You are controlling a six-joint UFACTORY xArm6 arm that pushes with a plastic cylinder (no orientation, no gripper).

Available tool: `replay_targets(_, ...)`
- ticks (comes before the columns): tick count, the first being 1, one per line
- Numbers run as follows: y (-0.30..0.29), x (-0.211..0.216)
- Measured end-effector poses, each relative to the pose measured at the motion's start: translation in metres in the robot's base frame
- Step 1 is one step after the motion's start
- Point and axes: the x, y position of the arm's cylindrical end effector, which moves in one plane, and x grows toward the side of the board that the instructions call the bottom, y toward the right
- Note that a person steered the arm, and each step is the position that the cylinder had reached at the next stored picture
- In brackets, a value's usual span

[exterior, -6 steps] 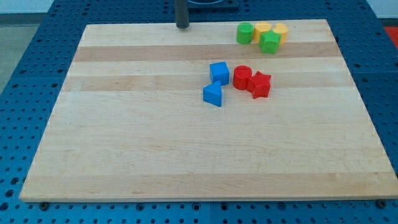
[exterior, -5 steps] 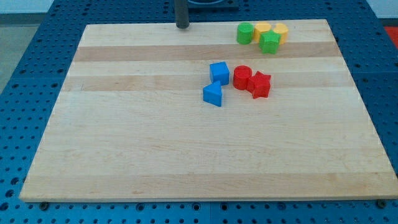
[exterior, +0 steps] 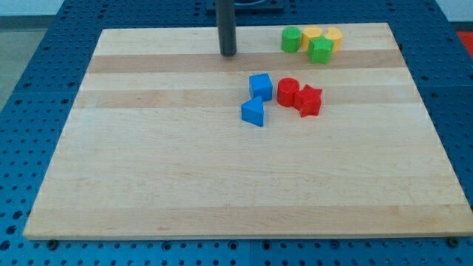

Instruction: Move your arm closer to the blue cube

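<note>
The blue cube (exterior: pixel 260 86) sits on the wooden board (exterior: pixel 148 162) a little above the middle, right of centre. My tip (exterior: pixel 228 54) rests on the board up and to the left of the cube, clearly apart from it. A blue wedge-shaped block (exterior: pixel 253 112) lies just below the cube.
A red cylinder (exterior: pixel 287 92) and a red star-like block (exterior: pixel 310 100) sit just right of the blue cube. At the view's top right are a green cylinder (exterior: pixel 291 39), a green star-like block (exterior: pixel 320 50) and two yellow blocks (exterior: pixel 312 35) (exterior: pixel 333 36).
My tip has moved from the board's top edge down and slightly right, toward the blue cube. No block has moved.
</note>
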Motion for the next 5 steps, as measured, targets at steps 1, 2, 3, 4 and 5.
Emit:
replay_targets(1,0.006,0.006)
replay_targets(2,0.015,0.014)
replay_targets(3,0.038,0.029)
replay_targets(4,0.041,0.032)
replay_targets(5,0.060,0.042)
